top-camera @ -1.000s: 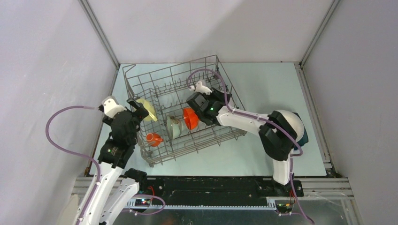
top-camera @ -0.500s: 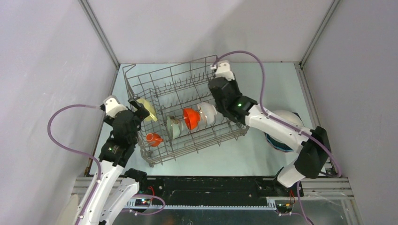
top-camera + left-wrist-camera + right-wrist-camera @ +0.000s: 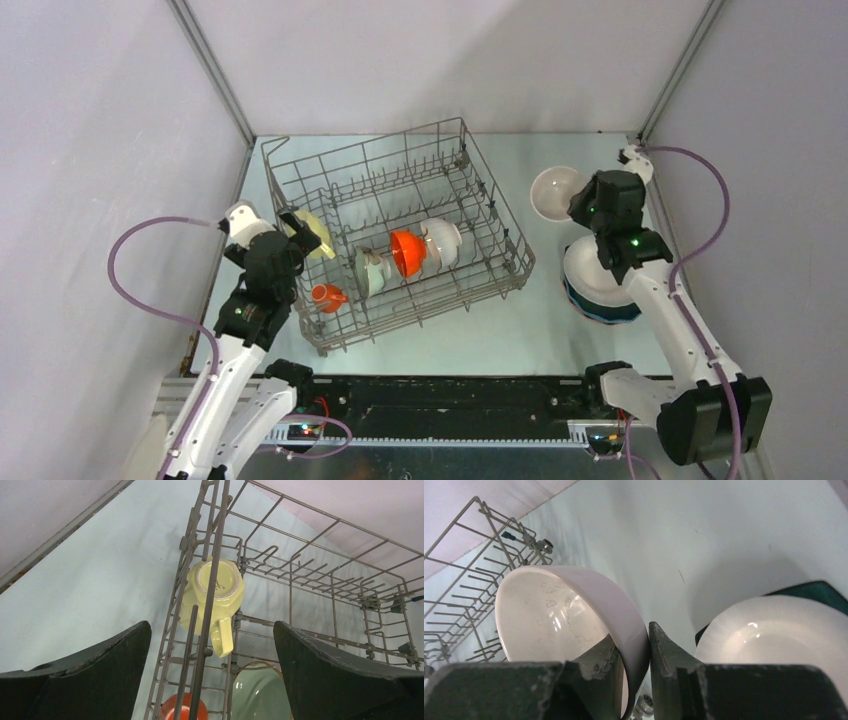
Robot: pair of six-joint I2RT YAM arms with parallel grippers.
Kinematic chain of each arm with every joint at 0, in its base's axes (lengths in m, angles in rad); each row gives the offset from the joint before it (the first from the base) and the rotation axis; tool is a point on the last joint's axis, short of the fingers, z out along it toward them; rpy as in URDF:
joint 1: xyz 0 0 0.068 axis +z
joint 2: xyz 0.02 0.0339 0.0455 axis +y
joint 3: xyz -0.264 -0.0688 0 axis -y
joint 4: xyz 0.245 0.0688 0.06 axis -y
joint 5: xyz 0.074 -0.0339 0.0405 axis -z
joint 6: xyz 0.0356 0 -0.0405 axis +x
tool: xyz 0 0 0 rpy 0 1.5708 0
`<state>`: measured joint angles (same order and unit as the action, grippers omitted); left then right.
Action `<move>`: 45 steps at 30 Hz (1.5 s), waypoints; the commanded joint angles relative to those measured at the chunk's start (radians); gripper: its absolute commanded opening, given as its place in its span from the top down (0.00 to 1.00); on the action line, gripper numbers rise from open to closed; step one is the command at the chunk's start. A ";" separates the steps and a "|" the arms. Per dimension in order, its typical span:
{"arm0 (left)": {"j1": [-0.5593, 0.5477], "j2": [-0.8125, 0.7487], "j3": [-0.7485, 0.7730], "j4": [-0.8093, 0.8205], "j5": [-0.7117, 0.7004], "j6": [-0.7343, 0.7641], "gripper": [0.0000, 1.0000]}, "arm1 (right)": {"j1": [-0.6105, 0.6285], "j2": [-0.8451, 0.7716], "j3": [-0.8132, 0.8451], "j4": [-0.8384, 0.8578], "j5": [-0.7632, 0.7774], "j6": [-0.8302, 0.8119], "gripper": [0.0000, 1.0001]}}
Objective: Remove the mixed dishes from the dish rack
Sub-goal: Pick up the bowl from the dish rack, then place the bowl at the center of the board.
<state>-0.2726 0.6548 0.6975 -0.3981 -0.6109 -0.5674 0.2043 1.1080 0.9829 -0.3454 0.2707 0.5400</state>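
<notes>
The grey wire dish rack lies at the table's middle left. In it are a pale yellow cup, a small orange mug, a pale green bowl, an orange bowl and a white bowl. My left gripper is open and empty above the rack's left wall, and the yellow cup lies beyond its fingertips. My right gripper is shut on the rim of a white bowl, held in the air right of the rack. In the right wrist view the fingers pinch the bowl's wall.
A stack of plates, white on top of dark blue, lies on the table at the right, just below the right gripper; it also shows in the right wrist view. Grey walls close in the table on three sides.
My right arm has lifted a white bowl out of the rack and swung it right, past the rack's edge, towards the plate stack. The left arm has barely moved.
</notes>
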 commanded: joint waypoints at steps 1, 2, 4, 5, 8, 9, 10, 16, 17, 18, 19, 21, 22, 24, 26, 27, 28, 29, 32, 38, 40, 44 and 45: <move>0.004 0.005 0.043 0.014 -0.012 -0.003 0.00 | -0.091 -0.057 -0.063 0.043 -0.154 0.119 1.00; 0.004 0.005 0.043 0.015 -0.011 -0.003 0.00 | -0.105 -0.055 -0.084 0.054 -0.155 0.117 1.00; 0.004 0.006 0.038 0.026 -0.005 -0.002 0.00 | -0.160 -0.029 -0.098 0.080 -0.185 0.101 1.00; 0.004 0.007 0.035 0.032 0.001 -0.003 0.00 | -0.178 0.001 -0.099 0.111 -0.232 0.102 1.00; 0.004 0.020 0.042 0.027 0.009 0.002 0.00 | -0.254 0.079 -0.092 0.163 -0.331 0.130 1.00; 0.004 0.024 0.048 0.019 0.008 0.001 0.00 | -0.257 0.118 -0.083 0.169 -0.334 0.129 1.00; 0.004 0.025 0.050 0.013 0.007 0.000 0.00 | -0.259 0.139 -0.081 0.171 -0.335 0.125 1.00; 0.004 0.028 0.043 0.028 0.032 -0.002 0.00 | -0.261 0.340 -0.002 0.211 -0.337 0.078 1.00; 0.003 0.032 0.045 0.026 0.035 -0.001 0.00 | -0.259 0.385 0.026 0.218 -0.348 0.074 1.00; 0.004 0.036 0.049 0.023 0.037 -0.001 0.00 | -0.255 0.406 0.035 0.230 -0.355 0.075 1.00; 0.004 0.040 0.051 0.020 0.035 -0.001 0.00 | -0.254 0.446 0.049 0.251 -0.367 0.075 1.00; 0.004 0.044 0.056 0.005 0.027 -0.007 0.00 | -0.248 0.502 0.075 0.269 -0.379 0.077 1.00; 0.004 0.044 0.052 0.002 0.026 -0.009 0.00 | -0.246 0.518 0.096 0.270 -0.381 0.076 0.99; 0.004 0.041 0.045 -0.003 0.027 -0.015 0.00 | -0.245 0.578 0.127 0.259 -0.368 0.073 0.98; 0.004 0.035 0.039 -0.011 0.028 -0.022 0.00 | -0.242 0.612 0.147 0.252 -0.337 0.068 0.97; 0.004 0.031 0.038 -0.016 0.028 -0.023 0.00 | -0.240 0.621 0.154 0.247 -0.325 0.065 0.94; 0.004 0.027 0.036 -0.019 0.029 -0.025 0.00 | -0.240 0.638 0.165 0.233 -0.303 0.063 0.92; 0.004 0.025 0.035 -0.021 0.029 -0.026 0.00 | -0.240 0.646 0.169 0.229 -0.292 0.060 0.91; 0.004 0.018 0.030 -0.031 0.024 -0.032 0.00 | -0.241 0.683 0.184 0.205 -0.237 0.062 0.90; 0.004 0.008 0.026 -0.041 0.021 -0.034 0.00 | -0.249 0.732 0.214 0.159 -0.206 0.063 0.79; 0.004 0.001 0.025 -0.045 0.015 -0.034 0.00 | -0.251 0.737 0.222 0.149 -0.203 0.064 0.76; 0.004 -0.019 0.019 -0.049 0.004 -0.035 0.00 | -0.252 0.728 0.238 0.119 -0.174 0.073 0.55; 0.004 -0.023 0.015 -0.049 0.002 -0.035 0.00 | -0.252 0.721 0.241 0.111 -0.165 0.075 0.52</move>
<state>-0.2718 0.6567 0.7162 -0.4377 -0.5953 -0.5865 -0.0437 1.8481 1.1606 -0.2218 0.0528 0.6159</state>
